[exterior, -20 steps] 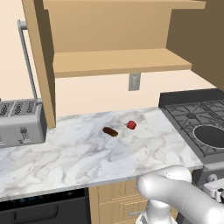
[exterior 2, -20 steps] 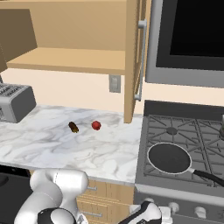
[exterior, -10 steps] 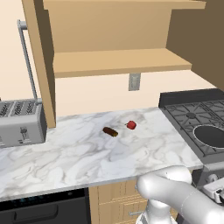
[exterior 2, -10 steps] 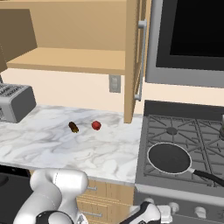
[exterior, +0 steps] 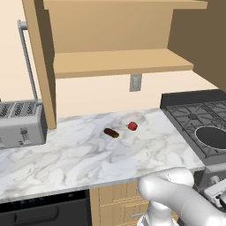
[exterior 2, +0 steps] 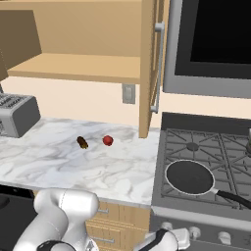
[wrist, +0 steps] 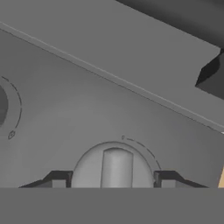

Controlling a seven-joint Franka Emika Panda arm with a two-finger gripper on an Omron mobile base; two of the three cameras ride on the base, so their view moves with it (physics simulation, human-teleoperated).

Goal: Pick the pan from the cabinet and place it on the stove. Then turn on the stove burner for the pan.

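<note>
pan (exterior 2: 190, 176), round and dark, on stove (exterior 2: 196, 147) grate; fingers (wrist: 57, 180) straddle ridged knob (wrist: 116, 168).

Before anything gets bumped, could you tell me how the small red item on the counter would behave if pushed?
The small red item looks rounded, so it would probably roll across the smooth marble counter. It seems light for its size and likely stiff. Nothing visibly blocks it, apart from the brown item beside it.

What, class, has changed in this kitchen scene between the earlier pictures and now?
Only the arm's wrist and hand have shifted slightly. The pan sits on the stove, the gripper stands open around a stove knob, and the toaster, the small red item and the brown item lie where they were on the counter.
</note>
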